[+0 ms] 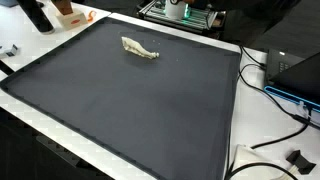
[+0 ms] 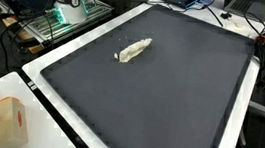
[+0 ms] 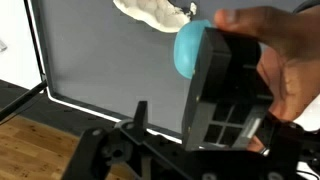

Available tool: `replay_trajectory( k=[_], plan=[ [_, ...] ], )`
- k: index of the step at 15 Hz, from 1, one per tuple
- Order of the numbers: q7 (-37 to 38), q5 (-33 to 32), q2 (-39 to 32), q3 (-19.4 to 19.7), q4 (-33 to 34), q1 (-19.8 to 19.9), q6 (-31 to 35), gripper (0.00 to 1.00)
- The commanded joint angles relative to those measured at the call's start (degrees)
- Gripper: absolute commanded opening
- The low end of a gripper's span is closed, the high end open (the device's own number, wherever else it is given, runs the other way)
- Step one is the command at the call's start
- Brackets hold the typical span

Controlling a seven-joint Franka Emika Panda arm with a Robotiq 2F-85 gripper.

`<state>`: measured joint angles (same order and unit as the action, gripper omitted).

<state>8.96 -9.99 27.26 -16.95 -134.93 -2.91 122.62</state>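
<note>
Cream crumpled elongated piece (image 1: 139,48) lies flat on the dark grey mat (image 1: 120,110), near one edge.
In the wrist view it sits ahead of the gripper (image 3: 170,150), at the top edge, with its long axis crosswise. A person's hand (image 3: 285,70) holds a black block with a turquoise ball (image 3: 225,85) in between. The jaws are apart.

Big dark mat (image 1: 130,110) lying flat on a white table (image 1: 238,110), covering most of it. Black wires (image 1: 285,130) curling past one table edge. Brown cardboard box (image 2: 6,120) sitting by a corner. Brown wood floor (image 3: 30,135) down below in the wrist view. Soft, even light.
</note>
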Motion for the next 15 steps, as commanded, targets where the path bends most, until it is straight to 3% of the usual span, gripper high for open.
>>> replay_trajectory(
  k=[1, 9, 10, 11, 15],
  plan=[
    [0.66, -0.85, -0.26, 1.32, 0.13, -1.56, -0.23, 1.0],
    [0.49, -0.71, -0.06, 1.63, -0.15, -1.85, 0.08, 1.0],
    [0.64, -0.83, -0.08, 1.66, -0.09, -1.92, 0.06, 0.75],
    [0.69, -0.86, 0.02, 1.67, -0.21, -2.06, 0.08, 0.73],
    [0.77, -0.76, -0.2, 1.74, 0.12, -2.27, -0.33, 0.42]
  ],
)
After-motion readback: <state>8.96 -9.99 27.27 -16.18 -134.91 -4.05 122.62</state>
